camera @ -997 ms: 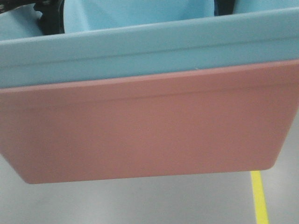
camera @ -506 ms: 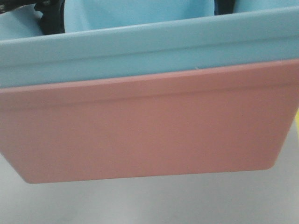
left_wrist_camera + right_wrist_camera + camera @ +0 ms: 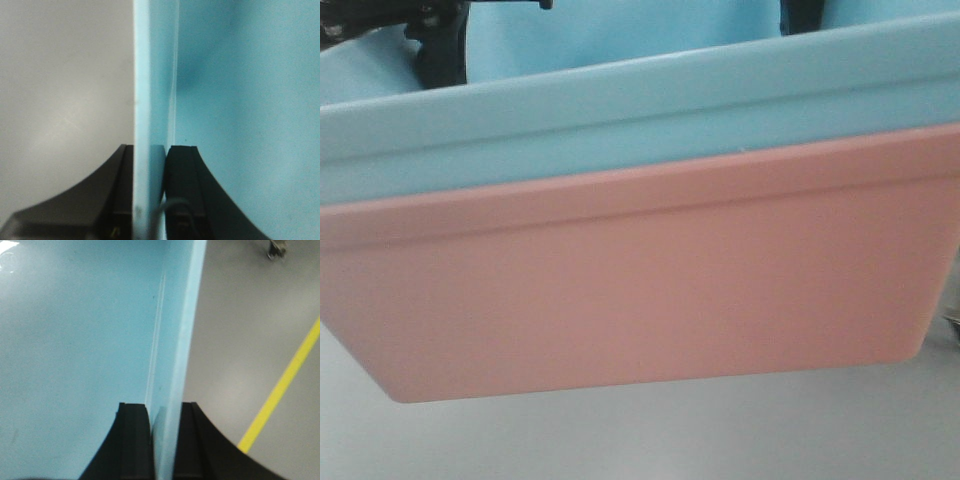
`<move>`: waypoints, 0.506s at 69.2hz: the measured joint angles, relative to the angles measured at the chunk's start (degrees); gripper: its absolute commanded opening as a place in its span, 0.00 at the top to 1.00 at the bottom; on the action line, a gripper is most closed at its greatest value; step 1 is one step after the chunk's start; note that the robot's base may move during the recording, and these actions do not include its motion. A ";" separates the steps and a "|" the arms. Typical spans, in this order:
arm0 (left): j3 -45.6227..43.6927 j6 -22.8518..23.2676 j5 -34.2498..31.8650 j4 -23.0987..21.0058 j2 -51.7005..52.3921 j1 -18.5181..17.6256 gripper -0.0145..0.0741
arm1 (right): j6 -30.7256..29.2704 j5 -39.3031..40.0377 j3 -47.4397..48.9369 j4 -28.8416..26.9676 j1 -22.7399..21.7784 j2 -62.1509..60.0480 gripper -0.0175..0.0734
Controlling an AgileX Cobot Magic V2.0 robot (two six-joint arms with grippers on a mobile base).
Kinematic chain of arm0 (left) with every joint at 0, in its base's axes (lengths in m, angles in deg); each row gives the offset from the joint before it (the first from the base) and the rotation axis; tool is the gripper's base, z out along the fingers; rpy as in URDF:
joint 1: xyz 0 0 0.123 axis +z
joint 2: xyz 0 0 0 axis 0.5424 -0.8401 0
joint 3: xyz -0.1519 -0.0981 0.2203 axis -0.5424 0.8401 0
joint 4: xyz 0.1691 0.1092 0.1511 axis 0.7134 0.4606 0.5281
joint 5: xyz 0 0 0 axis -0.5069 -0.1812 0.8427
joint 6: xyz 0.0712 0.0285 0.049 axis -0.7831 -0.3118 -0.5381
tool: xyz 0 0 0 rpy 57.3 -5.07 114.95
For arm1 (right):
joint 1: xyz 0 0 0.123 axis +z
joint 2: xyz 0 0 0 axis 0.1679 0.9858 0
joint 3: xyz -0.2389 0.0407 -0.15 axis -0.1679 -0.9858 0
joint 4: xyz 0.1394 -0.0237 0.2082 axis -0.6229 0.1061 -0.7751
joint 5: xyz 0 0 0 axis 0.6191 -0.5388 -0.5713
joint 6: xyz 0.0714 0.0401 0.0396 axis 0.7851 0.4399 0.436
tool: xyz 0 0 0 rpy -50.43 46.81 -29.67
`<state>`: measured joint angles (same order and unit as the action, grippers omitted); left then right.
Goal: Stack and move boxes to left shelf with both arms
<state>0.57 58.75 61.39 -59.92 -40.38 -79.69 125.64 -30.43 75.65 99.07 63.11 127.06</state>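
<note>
stack: blue bin (image 3: 620, 110) nested in pink bin (image 3: 640, 280), slightly tilted, fills the front view; grey floor (image 3: 720, 440) shows below it
left gripper (image 3: 150, 152): fingers pinching the blue bin's side wall, one inside, one outside
right gripper (image 3: 165, 407): same pinch on the opposite wall
floor: yellow line (image 3: 280, 390) right of right gripper

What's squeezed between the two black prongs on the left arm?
The side wall of the light blue bin, pinched by the left end effector; the left wrist view shows it.
</note>
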 measured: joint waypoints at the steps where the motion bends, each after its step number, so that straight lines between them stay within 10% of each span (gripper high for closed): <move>1: 0.00 0.00 0.00 0.00 -0.14 0.00 0.85 | 0.00 0.00 0.00 0.01 0.00 0.00 0.75; 35: 0.00 0.62 -1.34 0.00 -1.81 0.00 0.85 | 0.00 -0.26 0.00 0.91 -0.13 0.12 0.75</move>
<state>0.57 59.37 60.05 -59.92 -42.19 -79.69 125.64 -30.70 75.65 99.98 62.98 127.18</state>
